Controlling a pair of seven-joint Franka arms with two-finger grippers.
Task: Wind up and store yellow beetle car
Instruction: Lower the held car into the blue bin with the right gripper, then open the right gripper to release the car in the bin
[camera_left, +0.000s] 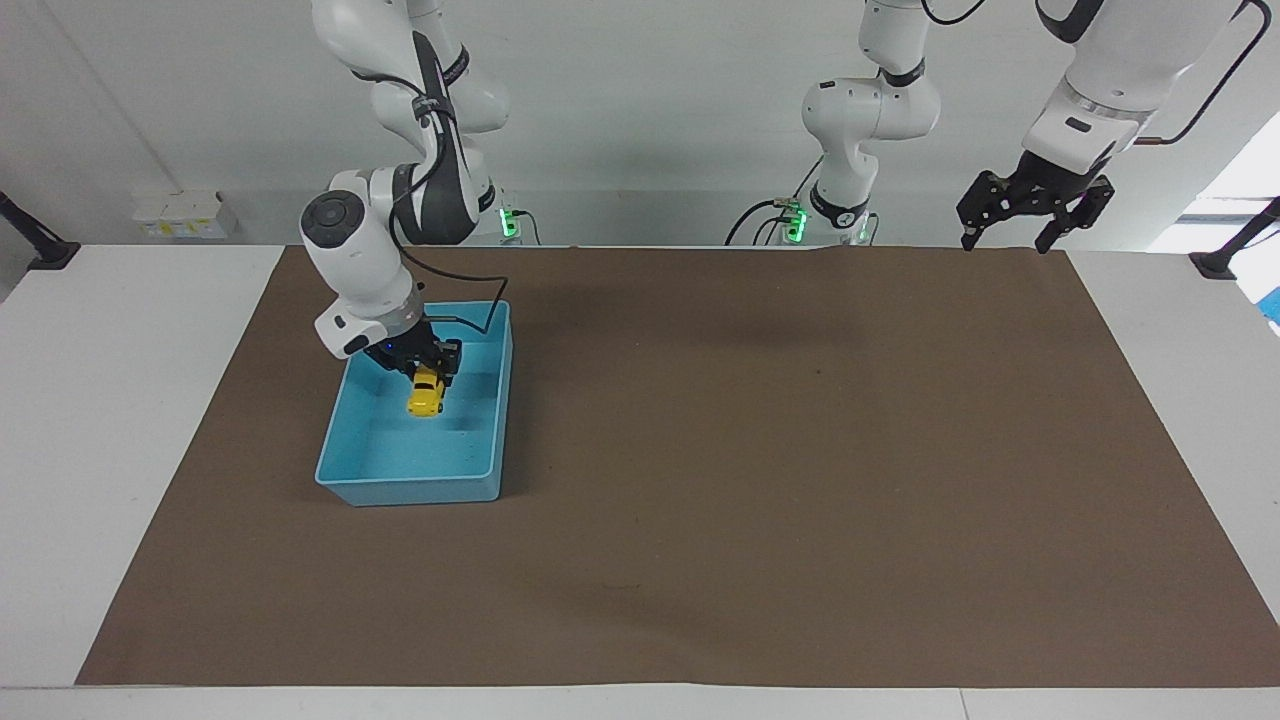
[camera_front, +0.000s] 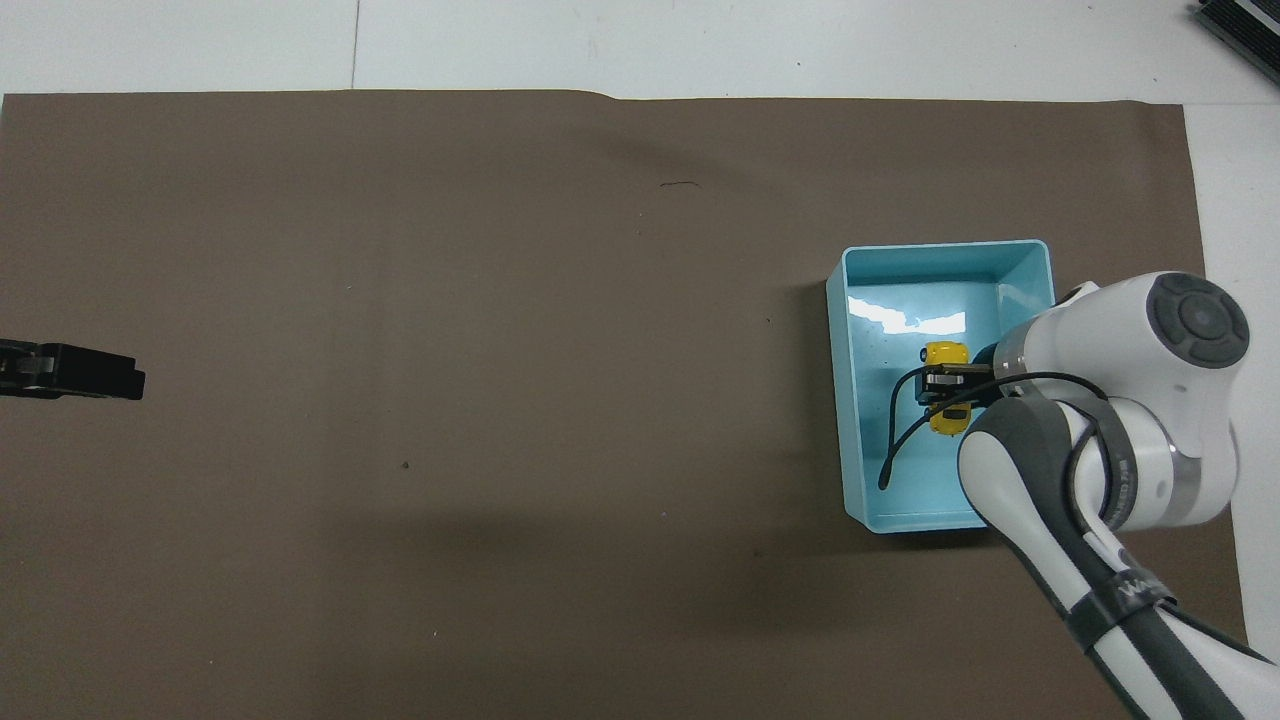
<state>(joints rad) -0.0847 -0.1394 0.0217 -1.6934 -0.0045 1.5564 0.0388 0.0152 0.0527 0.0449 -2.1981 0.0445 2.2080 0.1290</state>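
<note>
We are at the storing step. Our right tool (camera_left: 424, 364) hangs inside the blue bin (camera_left: 340, 478) at the right arm's end of the desk (camera_left: 100, 420), and its fingers are closed on the car (camera_left: 426, 394), gripping it around its middle. The car is held roughly level. From the facing view it seems to sit low in the bin, but we cannot tell whether its wheels already touch the bottom. In the overhead view the car (camera_front: 946, 385) lies near the middle of the bin (camera_front: 838, 400), partly covered by the tool (camera_front: 945, 385) and its cable.

We judge that the winding is over and only the release is left. The next move calls for lowering the car the last bit, so it does not drop or roll against a wall, then parting the fingers and lifting straight up without catching the bin's rim or dragging the loose cable through it. If the spring is wound, the car may run once freed, so the walls should hold it.

Our left tool (camera_left: 1030, 205) waits in the air over the mat's edge at the left arm's end, fingers spread, holding nothing.

The only writing is a white word on the right arm's dark sleeve in the overhead view, and we cannot read it.
</note>
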